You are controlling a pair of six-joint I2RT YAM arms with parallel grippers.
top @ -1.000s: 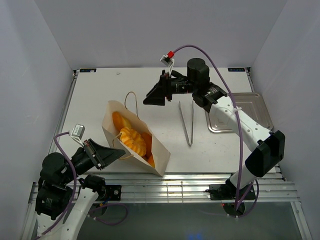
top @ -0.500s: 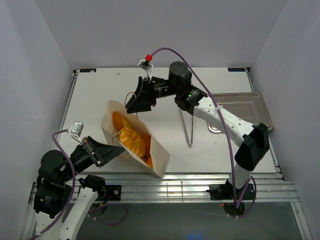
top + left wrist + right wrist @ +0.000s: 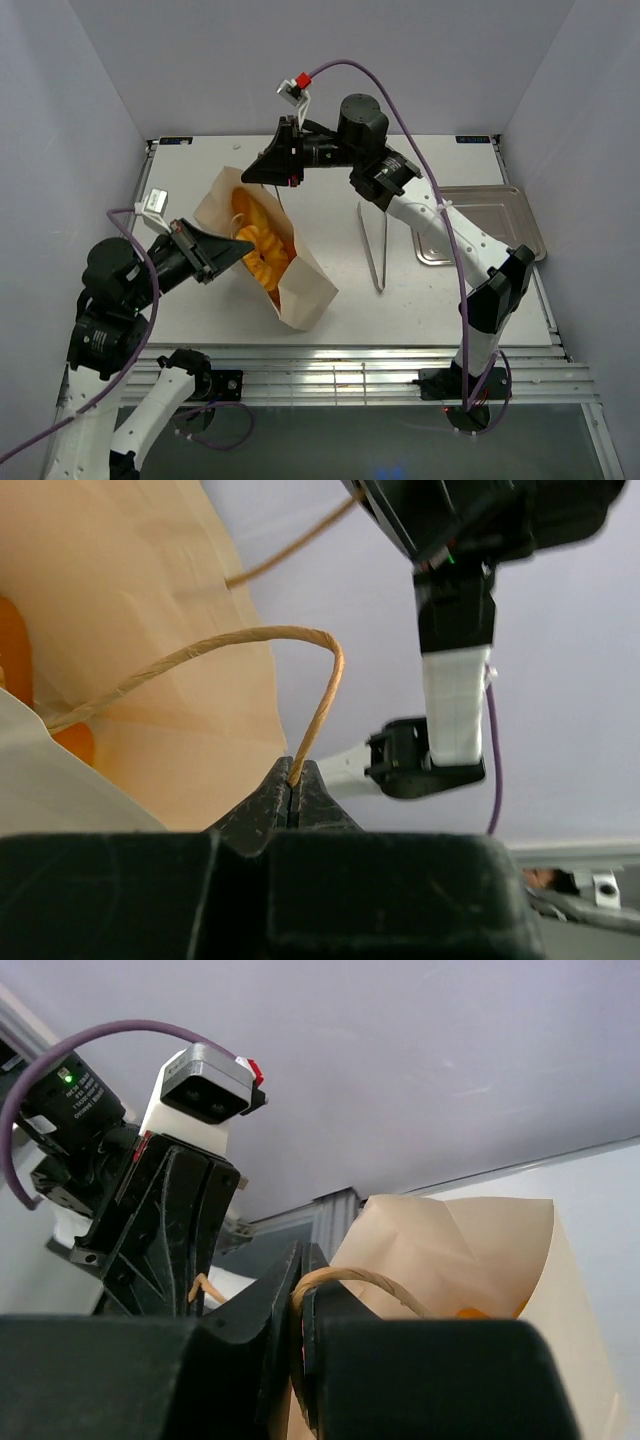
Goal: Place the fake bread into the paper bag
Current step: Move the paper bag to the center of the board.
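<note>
Raised a little since a second ago: paper bag (image 3: 305, 290), mouth still up and now stretched between two arms, with right claw (image 3: 250, 178) swung in from middle of worktop (image 3: 180, 190) to bag's far rim and snapped shut.

At left, left claw (image 3: 243, 248) clenched on near cord handle (image 3: 322, 680), thin loop pinched at very tip of jaws. At centre, fake bread (image 3: 262, 255) already inside bag, golden-orange pieces piled toward lower end. Just above, right claw clamped on far cord handle (image 3: 350, 1278), loop bent over fingertips.

Judged light and crushable: kraft paper likely to crease or tear at cord anchor points, loose load likely to slide and shift balance if tipped further. Best held as now, by both cords, pulled evenly and apart to keep mouth open. Cords thin and apt to slip from so small a bite.

To right, well apart from bag, long metal tongs (image 3: 378, 250) flat on worktop; further right, shallow metal tray (image 3: 505, 215) against edge. Nothing between bag and either claw. Tongs judged nearest obstacle on any swing rightward.
</note>
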